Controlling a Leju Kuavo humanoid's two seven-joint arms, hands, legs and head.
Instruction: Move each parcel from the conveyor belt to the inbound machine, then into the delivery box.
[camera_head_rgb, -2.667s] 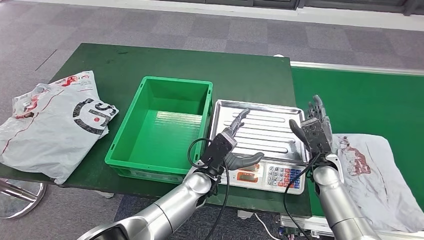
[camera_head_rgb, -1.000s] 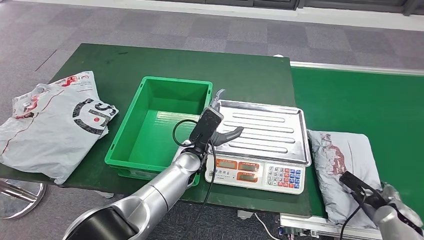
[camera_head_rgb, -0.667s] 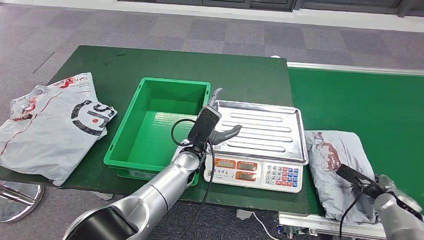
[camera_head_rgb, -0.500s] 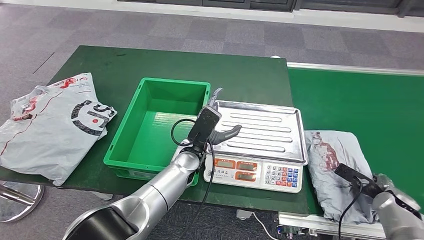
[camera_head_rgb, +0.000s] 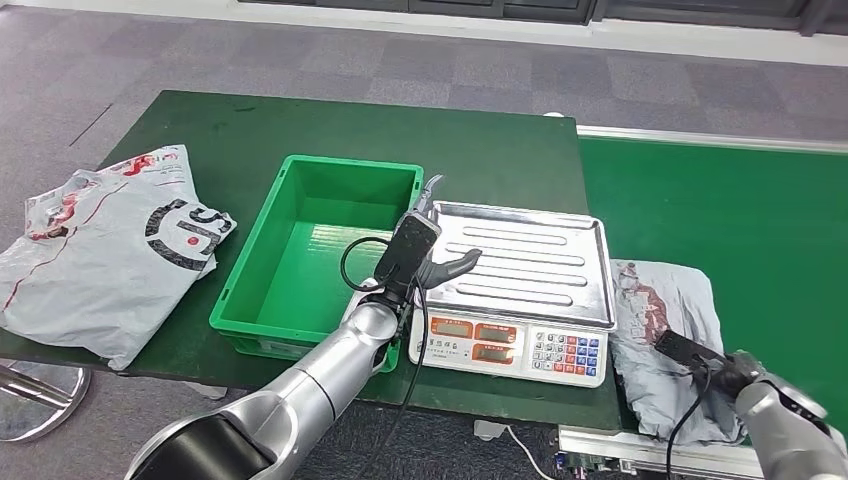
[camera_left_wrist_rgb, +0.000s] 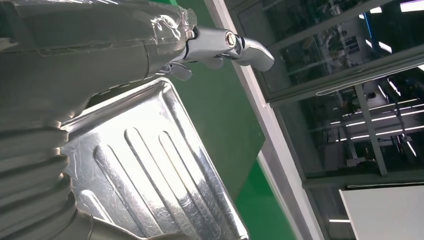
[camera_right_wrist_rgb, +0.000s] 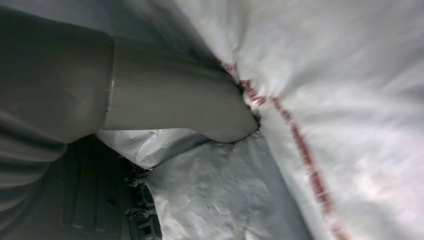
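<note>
- Right hand is down on the grey parcel at the near end of the conveyor belt. The wrist view has the thumb dug into a fold of the plastic, with film bunched against the palm, so I call that pinching the bag, though the other fingers are hidden.
- The parcel lies crumpled on the belt, just beside the scale, not yet lifted clear as far as I can tell.
- Left hand hovers at the scale's steel pan, on its edge nearest the green box. Fingers are spread and nothing is in it.
- Going by the task, the scale with its keypad is the inbound machine, and its pan is bare.
- The green box, the delivery box I take it, sits touching the scale on the green desk.
- A second parcel with a black and red logo lies on the desk's far left, well apart.
- My read is step 1 of 2: pick-up from the belt.
- Next calls for a firm hold, a lift clear of the scale's rim, then a swing left onto the pan. Slack film could slip or snag.
</note>
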